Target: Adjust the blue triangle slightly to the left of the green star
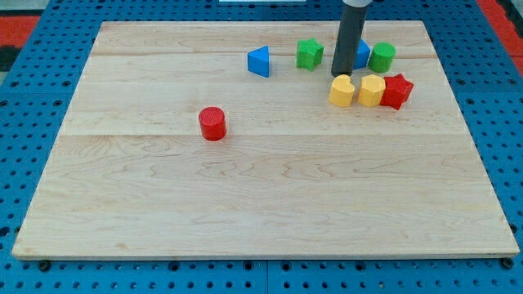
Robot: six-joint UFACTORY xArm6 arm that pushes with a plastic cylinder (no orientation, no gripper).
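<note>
The blue triangle [259, 61] lies near the view's top, a little left of the green star [309, 54], with a gap between them. My tip [336, 74] is to the right of the green star, just above the yellow heart-shaped block [341, 91], and well right of the blue triangle. The rod hides the left part of another blue block [361, 54] behind it.
A green cylinder [382, 57] stands right of the rod. A yellow hexagon [372, 90] and a red star-like block [396, 91] sit beside the yellow heart. A red cylinder [212, 124] stands alone at the left of centre on the wooden board [261, 204].
</note>
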